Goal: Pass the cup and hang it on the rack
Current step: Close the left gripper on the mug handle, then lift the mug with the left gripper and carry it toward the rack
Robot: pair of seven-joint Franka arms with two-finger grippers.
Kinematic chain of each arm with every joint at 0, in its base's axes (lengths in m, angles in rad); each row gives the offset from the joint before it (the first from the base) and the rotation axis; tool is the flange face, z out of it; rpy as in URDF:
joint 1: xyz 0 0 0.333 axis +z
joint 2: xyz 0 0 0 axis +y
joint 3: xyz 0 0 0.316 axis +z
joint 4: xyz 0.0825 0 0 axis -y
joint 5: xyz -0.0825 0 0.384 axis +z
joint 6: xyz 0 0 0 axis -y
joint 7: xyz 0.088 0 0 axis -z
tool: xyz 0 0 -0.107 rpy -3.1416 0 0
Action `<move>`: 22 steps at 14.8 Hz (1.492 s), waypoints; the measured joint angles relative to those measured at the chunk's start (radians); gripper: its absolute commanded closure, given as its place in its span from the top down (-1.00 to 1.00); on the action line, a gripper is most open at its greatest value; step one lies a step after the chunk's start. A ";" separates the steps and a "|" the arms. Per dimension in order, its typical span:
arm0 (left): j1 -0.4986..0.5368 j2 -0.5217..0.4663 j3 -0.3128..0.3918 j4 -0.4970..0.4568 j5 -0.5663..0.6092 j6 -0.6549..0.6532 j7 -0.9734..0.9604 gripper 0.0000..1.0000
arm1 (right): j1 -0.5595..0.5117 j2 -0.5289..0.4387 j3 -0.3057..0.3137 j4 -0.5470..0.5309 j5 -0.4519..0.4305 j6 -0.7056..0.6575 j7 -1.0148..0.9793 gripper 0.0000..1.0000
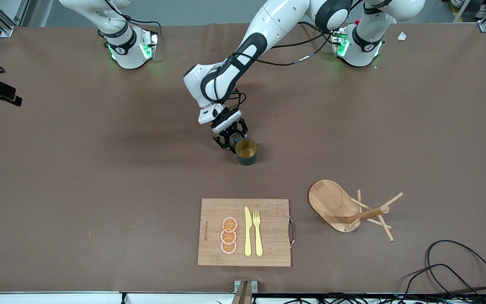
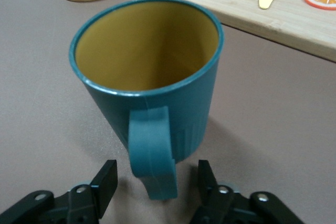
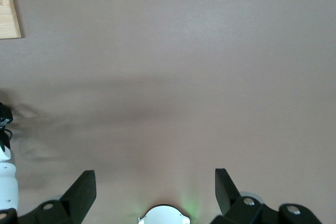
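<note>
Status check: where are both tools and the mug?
Left tool down at small dark teal mug, fingers astride its handle, not clamped. Right tool open, waiting. Wooden peg rack unobstructed.

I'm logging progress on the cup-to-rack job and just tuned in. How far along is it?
Nothing is finished yet. The cup stands upright on the table, and the left gripper is down at it with its fingers on either side of the handle, not yet touching it. The right gripper waits open over bare table. Left to do: grasp, lift, pass to the right arm, and hang the cup on the rack, which has no cup on its pegs.
</note>
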 measured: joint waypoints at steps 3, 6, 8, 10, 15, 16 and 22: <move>-0.002 0.000 0.000 0.004 0.001 0.000 0.000 0.15 | 0.000 -0.038 0.001 -0.018 0.000 0.001 0.000 1.00; -0.002 0.000 0.000 0.005 0.001 0.000 0.004 -0.23 | 0.000 -0.058 0.001 -0.031 -0.001 0.001 0.000 1.00; -0.003 0.000 0.001 0.006 0.002 0.000 0.016 -0.62 | 0.000 -0.061 0.000 -0.046 -0.001 0.006 0.000 1.00; -0.003 0.000 0.001 0.008 0.003 0.000 0.036 -0.98 | 0.000 -0.060 0.001 -0.057 -0.001 0.011 0.000 1.00; -0.003 -0.005 0.002 0.024 0.004 0.000 0.058 -1.00 | 0.000 -0.061 0.003 -0.058 -0.001 0.011 0.000 1.00; -0.001 -0.013 0.002 0.029 -0.001 0.000 0.067 -1.00 | 0.000 -0.061 0.003 -0.058 -0.001 0.011 0.000 1.00; 0.087 -0.150 0.002 0.044 -0.222 0.003 0.237 -1.00 | 0.001 -0.061 0.005 -0.058 -0.001 0.015 0.000 1.00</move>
